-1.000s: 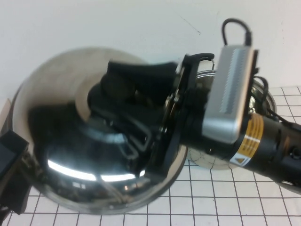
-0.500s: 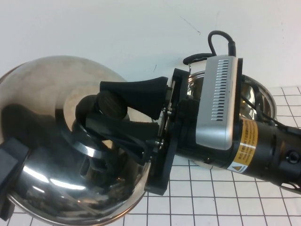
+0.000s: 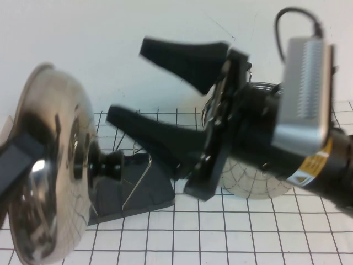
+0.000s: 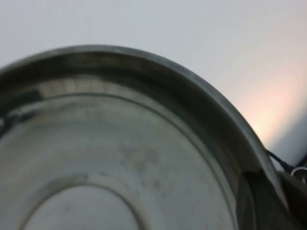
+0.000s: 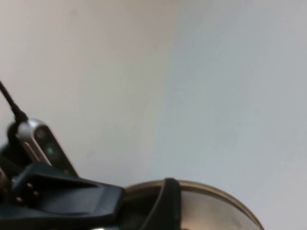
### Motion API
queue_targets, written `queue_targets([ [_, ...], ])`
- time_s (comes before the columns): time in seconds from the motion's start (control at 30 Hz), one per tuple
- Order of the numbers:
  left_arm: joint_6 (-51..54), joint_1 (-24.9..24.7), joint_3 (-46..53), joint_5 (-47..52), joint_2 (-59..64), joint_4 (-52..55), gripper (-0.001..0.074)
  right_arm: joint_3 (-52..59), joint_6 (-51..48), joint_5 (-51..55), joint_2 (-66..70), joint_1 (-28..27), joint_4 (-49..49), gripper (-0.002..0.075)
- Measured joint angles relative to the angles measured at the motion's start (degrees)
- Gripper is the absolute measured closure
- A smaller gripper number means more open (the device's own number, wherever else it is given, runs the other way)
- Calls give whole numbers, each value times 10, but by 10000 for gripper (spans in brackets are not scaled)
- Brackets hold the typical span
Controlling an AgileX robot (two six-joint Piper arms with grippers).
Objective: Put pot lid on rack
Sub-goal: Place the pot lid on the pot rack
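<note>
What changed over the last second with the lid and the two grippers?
The right gripper let go of the knob and drew back, jaws wide open. The left gripper closed on the pot lid rim and turned it on edge, uncovering the rack. The pot stayed put.

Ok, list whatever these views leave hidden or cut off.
- Left gripper: one fingertip behind the pot lid, high view.
- Rack: left end behind the lid.
- Pot: mostly behind the open right gripper.
- Lid: cropped by both wrist views' edges.
</note>
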Motion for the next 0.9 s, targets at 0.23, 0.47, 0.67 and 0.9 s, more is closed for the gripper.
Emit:
queue_targets([
  [0.23, -54, 0, -128, 4, 59, 117, 718, 0, 1, 24, -70, -18, -15, 51],
  [0.47, -69, 0, -209, 43, 185, 120, 718, 0, 137, 183, -178, -18, -216, 422],
  [0.67, -71, 0, -243, 47, 301, 102, 719, 0, 412, 227, -247, -18, -538, 697],
  [0.9, -43, 0, -244, 61, 388, 30, 719, 21, 587, 208, -281, -18, -667, 719],
])
